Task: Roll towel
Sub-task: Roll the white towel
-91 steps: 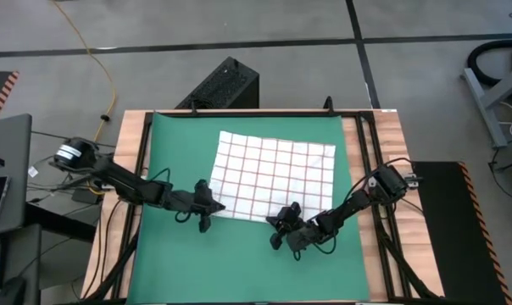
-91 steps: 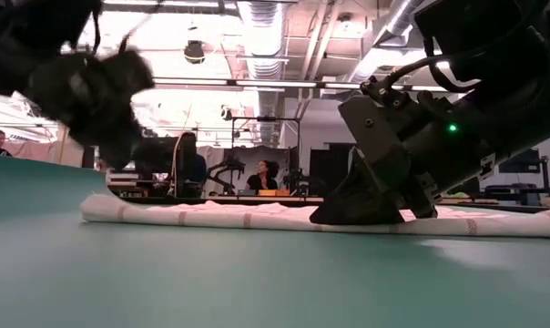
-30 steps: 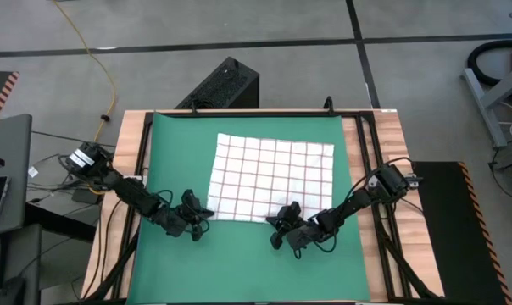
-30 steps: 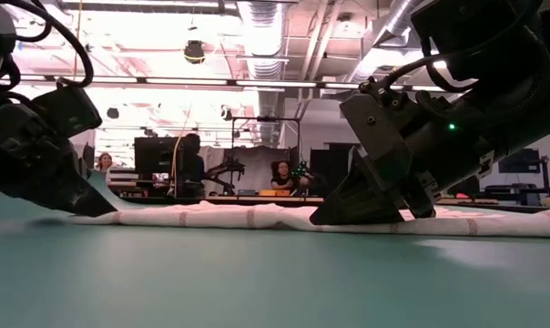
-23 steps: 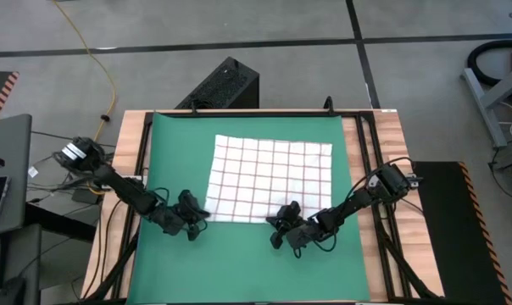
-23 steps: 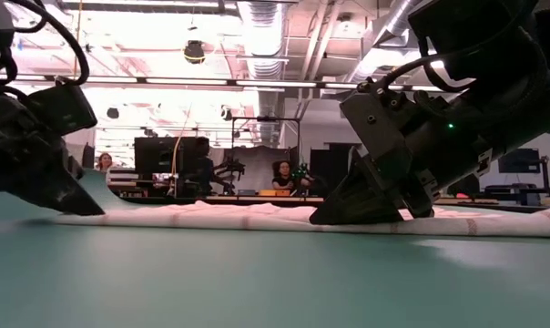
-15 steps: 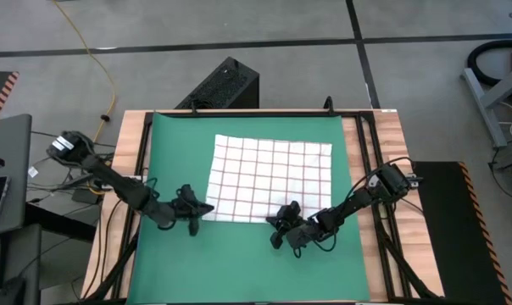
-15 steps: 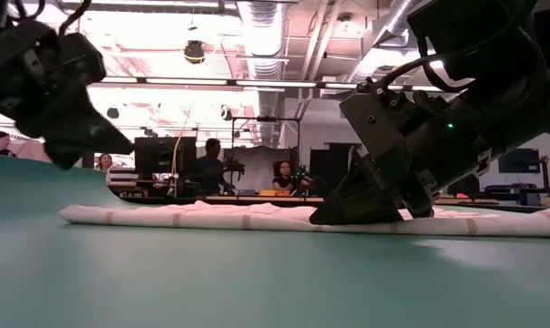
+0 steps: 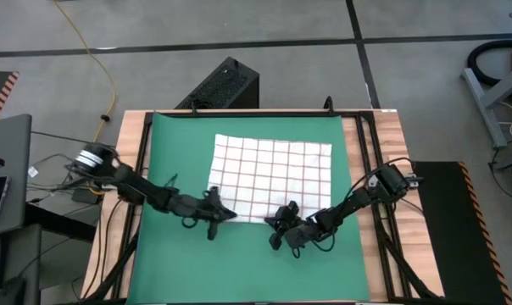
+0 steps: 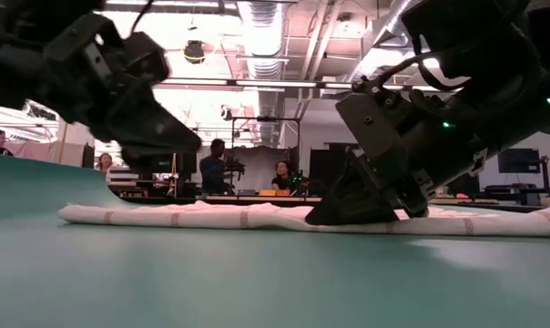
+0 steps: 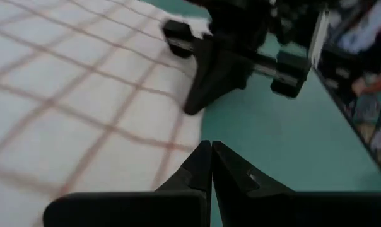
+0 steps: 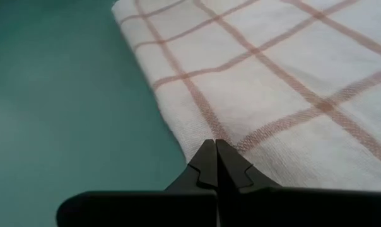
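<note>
The towel [image 9: 271, 181] lies spread flat on the green mat [image 9: 163, 254] that covers the bench, its near edge slightly thickened, a low ridge in the low view. The left tool [image 9: 226, 212] hovers over the towel's near left corner, fingers pressed together and holding nothing. The right tool [image 9: 275, 222] sits at the towel's near edge, further right, also closed, its tips touching the hem; whether cloth is pinched cannot be told.
</note>
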Tool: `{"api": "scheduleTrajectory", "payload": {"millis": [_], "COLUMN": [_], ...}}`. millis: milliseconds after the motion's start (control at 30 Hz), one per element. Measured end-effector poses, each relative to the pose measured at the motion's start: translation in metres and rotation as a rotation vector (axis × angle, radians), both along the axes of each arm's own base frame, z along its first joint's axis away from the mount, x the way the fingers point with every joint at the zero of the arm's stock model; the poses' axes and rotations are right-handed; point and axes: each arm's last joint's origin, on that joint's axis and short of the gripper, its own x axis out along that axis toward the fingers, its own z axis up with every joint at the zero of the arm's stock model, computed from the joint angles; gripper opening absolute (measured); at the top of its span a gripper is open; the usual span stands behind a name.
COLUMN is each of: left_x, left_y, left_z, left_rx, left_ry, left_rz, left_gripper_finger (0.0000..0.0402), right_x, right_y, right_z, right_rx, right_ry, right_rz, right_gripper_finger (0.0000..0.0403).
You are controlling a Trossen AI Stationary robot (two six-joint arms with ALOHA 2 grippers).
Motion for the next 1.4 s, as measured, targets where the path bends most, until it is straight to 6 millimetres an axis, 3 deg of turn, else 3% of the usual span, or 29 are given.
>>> {"api": "scheduleTrajectory", "payload": {"millis": [167,533,833,933,1000,1200,1400], "left_x": [0.024,0.026,0.023,0.022,0.021,0.02,0.02], "left_y": [-0.001,0.011,0.011,0.011,0.012,0.012,0.013], "left_z": [-0.012,-0.031,-0.038,-0.04,-0.042,-0.043,-0.044], "left_rx": [-0.04,-0.012,0.009,0.018,0.025,0.044,0.012], "left_ry": [0.009,0.109,0.19,0.215,0.242,0.258,0.262], "left_rz": [-0.091,-0.05,-0.05,-0.05,-0.049,-0.06,0.005], "left_gripper_finger": [0.0,0.0,0.0,0.0,0.0,0.0,0.0], "right_x": [0.007,0.002,-0.006,-0.021,-0.041,-0.102,-0.132], "right_y": [0.004,0.015,0.007,0.012,0.023,0.051,0.056], "right_z": [0.007,0.013,0.061,0.079,0.079,0.05,0.025], "right_rx": [-0.003,0.006,-0.107,-0.069,-0.061,0.027,0.046], "right_ry": [-0.019,-0.035,-0.035,-0.033,-0.027,-0.01,0.024], "right_rz": [0.025,0.034,0.083,0.031,-0.041,-0.247,-0.351], "right_gripper_finger": [0.0009,0.0009,0.0034,0.0026,0.0011,0.0015,0.0009]}}
